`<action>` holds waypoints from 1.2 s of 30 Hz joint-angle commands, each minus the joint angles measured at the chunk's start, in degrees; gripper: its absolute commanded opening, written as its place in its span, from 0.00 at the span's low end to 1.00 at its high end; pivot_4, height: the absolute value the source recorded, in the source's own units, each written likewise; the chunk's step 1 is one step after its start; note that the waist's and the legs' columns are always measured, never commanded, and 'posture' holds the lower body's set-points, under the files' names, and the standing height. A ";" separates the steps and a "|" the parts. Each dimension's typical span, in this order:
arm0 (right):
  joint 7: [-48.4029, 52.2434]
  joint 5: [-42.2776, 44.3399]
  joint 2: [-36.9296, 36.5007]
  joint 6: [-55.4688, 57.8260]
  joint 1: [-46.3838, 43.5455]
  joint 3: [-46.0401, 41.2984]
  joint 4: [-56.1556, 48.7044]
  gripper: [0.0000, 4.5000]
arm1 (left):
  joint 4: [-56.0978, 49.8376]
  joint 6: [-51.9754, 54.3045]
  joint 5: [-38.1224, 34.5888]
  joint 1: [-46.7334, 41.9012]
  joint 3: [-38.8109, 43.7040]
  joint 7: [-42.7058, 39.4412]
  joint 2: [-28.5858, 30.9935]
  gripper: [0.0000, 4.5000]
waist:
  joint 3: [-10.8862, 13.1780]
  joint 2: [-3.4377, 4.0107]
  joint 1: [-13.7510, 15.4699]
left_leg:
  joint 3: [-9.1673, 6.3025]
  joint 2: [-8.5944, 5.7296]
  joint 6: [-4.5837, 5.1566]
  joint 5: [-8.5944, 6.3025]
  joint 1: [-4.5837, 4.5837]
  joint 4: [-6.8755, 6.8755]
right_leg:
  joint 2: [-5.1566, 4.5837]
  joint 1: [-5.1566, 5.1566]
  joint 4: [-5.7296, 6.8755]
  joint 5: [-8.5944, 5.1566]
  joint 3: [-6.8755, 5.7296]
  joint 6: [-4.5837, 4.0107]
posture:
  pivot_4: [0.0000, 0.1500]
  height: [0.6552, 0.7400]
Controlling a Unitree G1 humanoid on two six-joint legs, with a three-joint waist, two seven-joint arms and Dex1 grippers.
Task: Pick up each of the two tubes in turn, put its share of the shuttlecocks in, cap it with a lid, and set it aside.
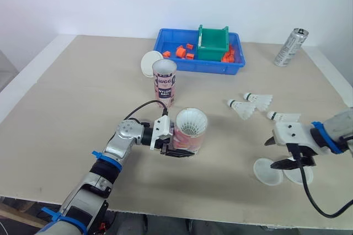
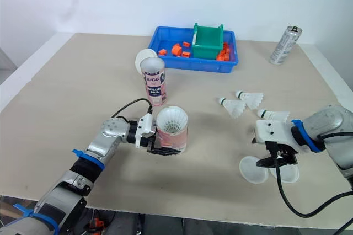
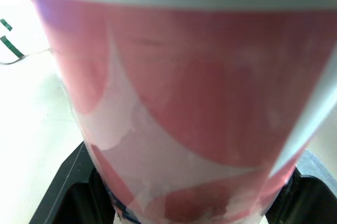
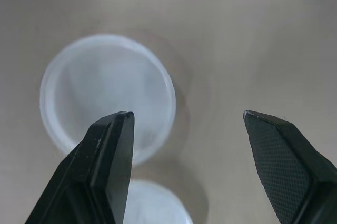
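Pink tube (image 1: 190,135): clamped in left gripper (image 1: 177,151), long axis near upright, mouth up. The head view shows a white shuttlecock skirt (image 1: 191,120) inside (left wrist view: pink wall between both black fingers). Second tube (image 1: 164,83): upright, just behind the pink tube. Right gripper (image 4: 187,116): fingers spread above two lids (image 4: 108,95), well right of the pink tube.
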 commanded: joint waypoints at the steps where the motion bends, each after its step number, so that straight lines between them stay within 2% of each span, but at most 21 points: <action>1: 0.59 -0.61 0.22 -0.48 -1.52 0.51 -0.39 0.80 | 1.51 1.22 2.40 1.79 -1.40 -0.62 1.83 0.69 | 0.00 0.00 0.01 | 0.00 0.00 0.00 0.00 0.00 0.00 | 0.00 0.00 0.00 0.00 0.00 0.00 | 1.00 0.85; 6: 0.20 -2.29 0.97 -0.97 -1.95 2.31 -1.01 0.80 | 1.14 3.35 2.14 1.96 -1.67 -1.22 2.08 0.69 | 0.00 0.00 0.00 | 0.00 0.00 0.00 0.00 0.00 -0.01 | 0.00 0.00 0.00 -0.01 0.00 -0.01 | 1.00 0.85; 10: 0.12 -4.38 1.18 -2.34 -2.80 3.90 -1.10 0.53 | 1.05 4.71 2.06 1.69 -1.62 -1.39 2.27 0.69 | -0.01 0.00 -0.03 | 0.00 0.01 0.00 0.00 0.01 -0.01 | 0.02 0.00 0.00 -0.01 0.00 -0.01 | 1.00 0.85; 12: 0.03 -4.44 1.86 -2.70 -3.65 4.07 -1.34 0.30 | 1.10 5.09 2.09 1.51 -1.57 -1.42 2.35 0.69 | -0.01 0.00 -0.03 | 0.00 0.01 0.00 0.00 0.01 -0.01 | 0.02 0.00 0.00 -0.01 0.00 -0.01 | 1.00 0.85; 15: -0.18 -3.48 3.95 -1.26 -5.90 3.88 -1.25 0.01 | 1.17 5.57 2.12 1.26 -1.53 -1.39 2.40 0.69 | -0.03 0.00 -0.26 | 0.00 0.02 0.00 0.00 0.02 -0.01 | 0.04 0.00 0.00 0.00 0.00 -0.02 | 1.00 0.85; 22: 2.58 -0.46 4.17 0.88 -7.19 2.70 -2.95 0.01 | 2.60 5.37 2.25 -0.14 -1.06 -1.31 2.34 0.69 | -0.03 -0.01 -0.25 | -0.02 0.02 0.00 0.00 0.00 -0.01 | 0.04 0.03 0.00 0.00 -0.01 -0.01 | 1.00 0.85; 26: 2.37 4.21 5.24 5.51 -10.16 0.16 -5.32 0.01 | 2.88 6.00 2.25 -0.36 -1.28 -2.02 2.47 0.69 | -0.03 -0.01 -0.29 | -0.02 0.02 0.00 0.00 0.01 0.00 | 0.04 0.01 0.01 0.02 0.00 -0.01 | 1.00 0.85; 31: 3.37 14.33 7.38 12.52 -19.03 -3.77 -10.86 0.01 | 2.98 6.87 2.26 -0.38 -1.75 -3.23 2.94 0.69 | -0.02 -0.01 -0.69 | -0.04 0.02 0.00 0.01 0.02 0.01 | 0.04 0.01 0.03 0.07 0.00 -0.02 | 1.00 0.85; 36: 4.11 16.79 10.16 14.65 -29.41 -1.18 -12.74 0.01 | 3.36 10.16 2.09 -1.23 -2.44 -5.19 3.19 0.69 | -0.02 -0.08 -0.90 | -0.04 0.03 -0.01 0.00 -0.02 -0.01 | 0.04 -0.02 0.02 0.01 -0.01 -0.04 | 1.00 0.85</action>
